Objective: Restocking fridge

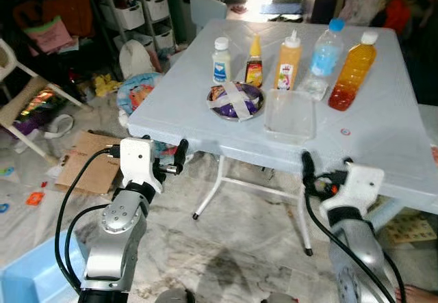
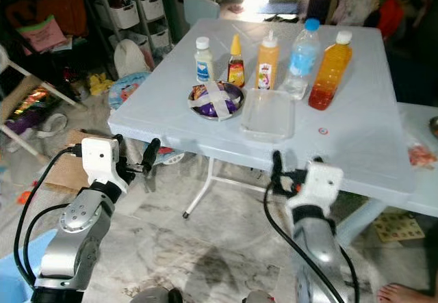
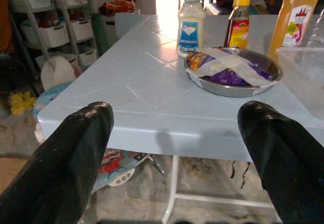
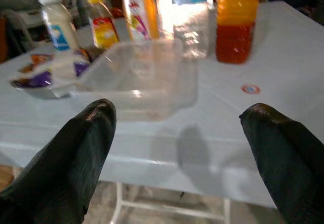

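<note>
Bottles in row at desk's far side: white bottle (image 1: 221, 59), sauce bottle (image 1: 254, 62), orange squeeze bottle (image 1: 289, 61), water bottle (image 1: 326, 51), juice bottle (image 1: 353, 71); taped bowl (image 1: 235, 101), clear container (image 1: 291, 113) nearer. Nothing picked yet; restocking judged unstarted. Left gripper (image 1: 168, 161), right gripper (image 1: 326, 168) held short of desk (image 1: 383, 139) edge, jaws wide, empty

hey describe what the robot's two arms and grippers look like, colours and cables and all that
Both arms are silver metal with rounded joint housings, each ending in a white boxy wrist block. Black cables loop along the outside of each arm. The left gripper and right gripper each have two long, glossy black fingers with rounded tips.
</note>
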{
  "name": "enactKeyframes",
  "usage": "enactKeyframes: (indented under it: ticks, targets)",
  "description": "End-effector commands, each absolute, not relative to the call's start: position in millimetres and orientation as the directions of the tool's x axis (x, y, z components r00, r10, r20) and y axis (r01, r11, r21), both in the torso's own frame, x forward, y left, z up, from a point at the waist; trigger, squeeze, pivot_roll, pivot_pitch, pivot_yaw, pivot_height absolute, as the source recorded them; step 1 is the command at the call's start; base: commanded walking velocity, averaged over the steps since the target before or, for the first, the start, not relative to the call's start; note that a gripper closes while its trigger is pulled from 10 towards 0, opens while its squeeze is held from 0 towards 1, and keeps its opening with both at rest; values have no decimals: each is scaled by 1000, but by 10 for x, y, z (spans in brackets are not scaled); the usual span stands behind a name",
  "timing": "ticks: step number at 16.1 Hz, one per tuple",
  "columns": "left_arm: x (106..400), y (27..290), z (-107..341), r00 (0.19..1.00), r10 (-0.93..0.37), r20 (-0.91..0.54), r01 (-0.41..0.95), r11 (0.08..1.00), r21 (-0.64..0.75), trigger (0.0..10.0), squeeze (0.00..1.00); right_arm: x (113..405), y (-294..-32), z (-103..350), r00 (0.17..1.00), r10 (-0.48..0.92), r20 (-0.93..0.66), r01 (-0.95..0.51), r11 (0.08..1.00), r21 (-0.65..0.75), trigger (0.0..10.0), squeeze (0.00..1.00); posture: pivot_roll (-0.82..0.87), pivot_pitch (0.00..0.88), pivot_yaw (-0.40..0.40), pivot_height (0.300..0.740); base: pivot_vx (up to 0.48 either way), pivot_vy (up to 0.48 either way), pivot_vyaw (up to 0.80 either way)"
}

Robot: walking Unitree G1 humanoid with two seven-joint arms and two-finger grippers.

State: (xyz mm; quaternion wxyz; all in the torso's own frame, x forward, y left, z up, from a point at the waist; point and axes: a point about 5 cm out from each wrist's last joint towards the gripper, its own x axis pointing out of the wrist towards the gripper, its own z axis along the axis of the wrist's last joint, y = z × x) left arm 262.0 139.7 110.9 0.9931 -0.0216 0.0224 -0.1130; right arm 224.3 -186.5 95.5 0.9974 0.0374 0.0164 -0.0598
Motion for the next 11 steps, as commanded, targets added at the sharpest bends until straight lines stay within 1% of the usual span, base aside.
enactKeyframes:
  ticks: [1, 2, 4, 8, 11]
  targets:
    - [2592, 1403, 1068, 969, -239, -65, 235, 970, -57, 10000, 0, 2241, -1888, 1014, 990, -140, -8, 140, 987, 84, 10000, 0, -110, 0, 112, 740, 0, 0, 0]
    - [2579, 1358, 1037, 961, -266, -74, 263, 963, -54, 10000, 0, 2238, -1881, 1050, 991, -135, 6, 134, 988, 72, 10000, 0, -114, 0, 107, 740, 0, 0, 0]
    - [2627, 1361, 1070, 967, -249, -51, 246, 968, -56, 10000, 0, 2255, -1844, 1057, 993, -119, 0, 119, 992, 37, 10000, 0, -103, 0, 99, 740, 0, 0, 0]
    - [2604, 1384, 1076, 971, -234, -50, 231, 971, -60, 10000, 0, 2242, -1910, 1036, 983, -180, -37, 179, 983, -28, 10000, 0, -99, 0, 89, 740, 0, 0, 0]
    - [2604, 1388, 1077, 971, -234, -51, 231, 971, -60, 10000, 0, 2245, -1904, 1033, 982, -182, -42, 180, 982, -49, 10000, 0, -99, 0, 91, 740, 0, 0, 0]
